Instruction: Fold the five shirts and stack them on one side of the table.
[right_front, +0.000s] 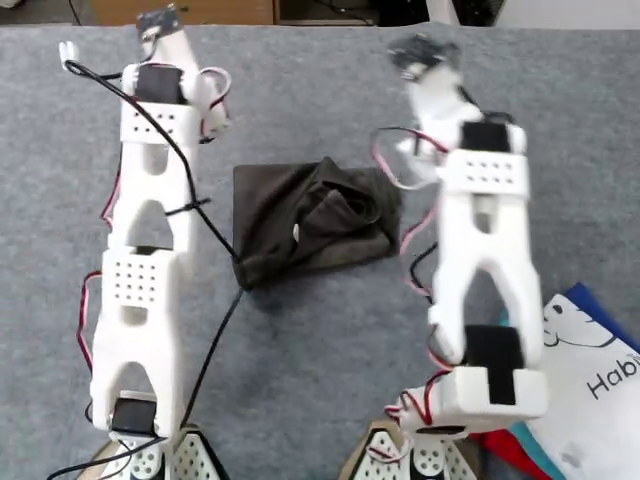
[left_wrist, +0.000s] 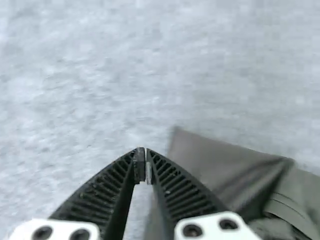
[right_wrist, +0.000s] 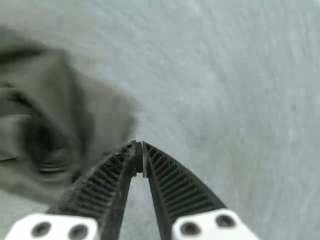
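A dark olive shirt (right_front: 312, 218) lies bunched and partly folded on the grey table cover, between the two arms. My left gripper (left_wrist: 140, 161) is shut with nothing in it and hangs over bare cover, just off a flat corner of the shirt (left_wrist: 225, 167). My right gripper (right_wrist: 139, 151) is also shut and holds nothing, and it sits above the cover beside the rumpled edge of the shirt (right_wrist: 47, 127). In the high view the left arm (right_front: 158, 100) stands left of the shirt and the right arm (right_front: 485, 180) stands right of it.
A white and blue printed item (right_front: 590, 385) with red cloth (right_front: 508, 450) under it lies at the near right corner. A black cable (right_front: 205, 225) runs from the left arm past the shirt's left edge. Grey cover (right_front: 320, 90) stretches behind the shirt.
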